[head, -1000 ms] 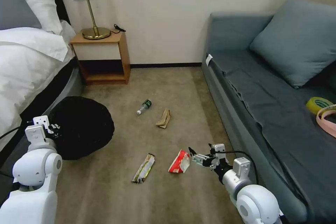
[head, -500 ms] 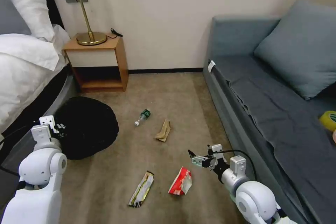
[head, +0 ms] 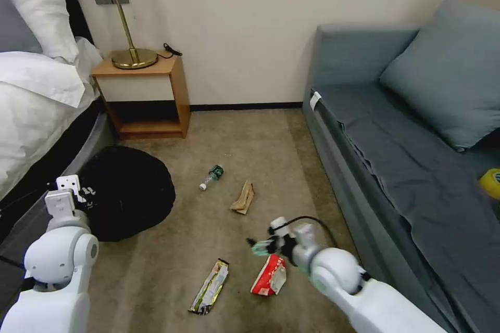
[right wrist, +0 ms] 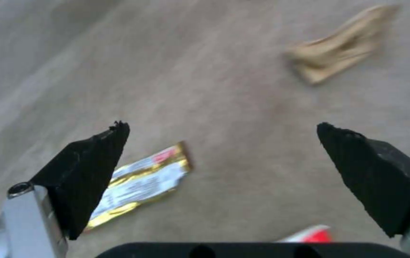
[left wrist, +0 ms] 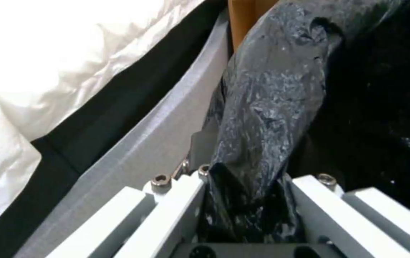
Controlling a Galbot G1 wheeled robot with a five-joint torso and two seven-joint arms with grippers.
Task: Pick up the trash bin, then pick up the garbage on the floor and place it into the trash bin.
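Black crinkled plastic marks the trash bin (head: 127, 192), the largest task item: it is held off the floor by the left gripper beside the bed (head: 36, 109), tilted, its bag mouth facing the camera. Left gripper (left wrist: 247, 215) has its jaws pinching a fold of the bag liner at the rim; the left wrist view shows plastic bunched between the fingers.

Right gripper (head: 260, 246) is well above the carpet, jaws spread wide, nothing between them. It is sweeping past the red-and-white carton (head: 270, 276), toward the snack wrapper.

Garbage, all four pieces on the floor, large to small:
- snack wrapper (head: 210, 286), near the carton, on its left
- carton, near the right gripper
- crumpled tan paper (head: 243, 197), mid-floor
- bottle (head: 210, 177), green label, just left of the paper

Step in hand, as I read it: descent on the snack wrapper. Best done by centring the spread jaws across the wrapper's narrow width, dropping straight down until the tips nearly brush the carpet, then closing. The wrapper looks flat and light, so a skewed approach could push it away.

Against the frame half a second back: the right arm has swung inward and dropped, its gripper now passing the carton rather than off to its right. Litter and left grip look unchanged.
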